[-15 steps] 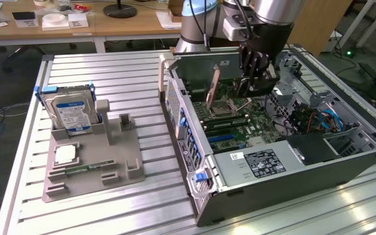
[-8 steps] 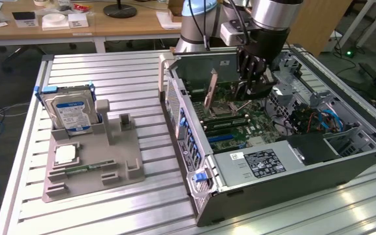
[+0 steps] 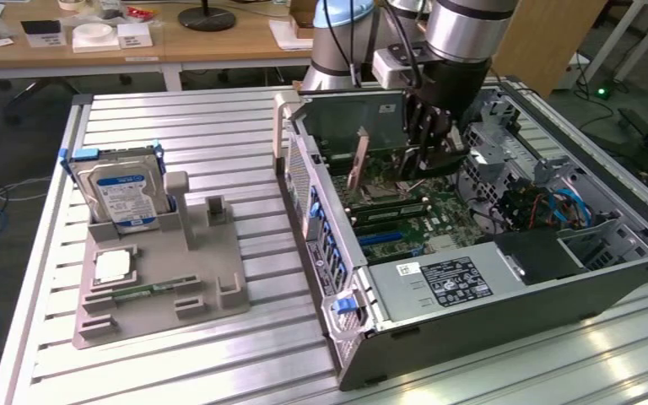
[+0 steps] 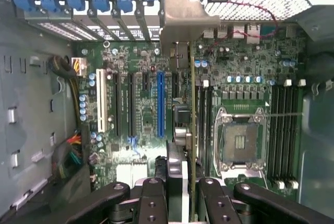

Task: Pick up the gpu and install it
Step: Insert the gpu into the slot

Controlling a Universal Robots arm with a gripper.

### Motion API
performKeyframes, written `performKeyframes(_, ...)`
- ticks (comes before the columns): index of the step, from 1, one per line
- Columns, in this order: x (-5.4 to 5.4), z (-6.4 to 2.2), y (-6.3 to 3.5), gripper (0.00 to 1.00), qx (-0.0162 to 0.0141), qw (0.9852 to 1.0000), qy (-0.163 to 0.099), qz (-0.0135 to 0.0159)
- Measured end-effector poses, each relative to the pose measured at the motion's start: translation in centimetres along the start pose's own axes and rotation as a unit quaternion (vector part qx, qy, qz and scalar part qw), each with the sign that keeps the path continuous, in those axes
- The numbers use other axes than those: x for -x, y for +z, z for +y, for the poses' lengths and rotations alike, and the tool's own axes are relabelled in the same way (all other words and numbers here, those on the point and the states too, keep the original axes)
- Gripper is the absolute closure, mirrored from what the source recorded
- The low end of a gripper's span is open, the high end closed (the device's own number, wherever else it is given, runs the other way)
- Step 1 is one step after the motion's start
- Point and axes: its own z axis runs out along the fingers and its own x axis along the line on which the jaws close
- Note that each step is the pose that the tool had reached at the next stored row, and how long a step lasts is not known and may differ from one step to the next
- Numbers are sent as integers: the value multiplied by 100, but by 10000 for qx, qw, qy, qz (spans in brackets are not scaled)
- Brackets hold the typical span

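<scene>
Gripper (image 4: 181, 192) fingers pinch the gpu (image 4: 192, 109) edge-on; card stands upright above the motherboard (image 4: 141, 109). Arm reaches inside the open computer case (image 3: 504, 287).

**Hidden and cut-off parts inside the open computer case**

In the exterior view the arm (image 3: 459, 34) runs off the top edge, and the gripper (image 3: 431, 139) hides the motherboard behind it. The gpu (image 3: 360, 160) stands edge-on there, its lower edge lost among components. In the wrist view the gpu (image 4: 192, 104) shows as a thin line, its faces unseen; the fingers (image 4: 154, 198) are cut by the picture's edge. The label (image 3: 456, 281) on the power supply is too small to read.
</scene>
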Motion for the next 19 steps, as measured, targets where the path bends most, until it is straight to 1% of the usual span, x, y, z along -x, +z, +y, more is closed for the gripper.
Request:
performKeyframes(7,-46,20,60,72,-1,10000,1,-1)
performKeyframes(11,-49,65,102,72,0,10000,0,0)
performKeyframes(19,-52,92,239,72,0,10000,1,0)
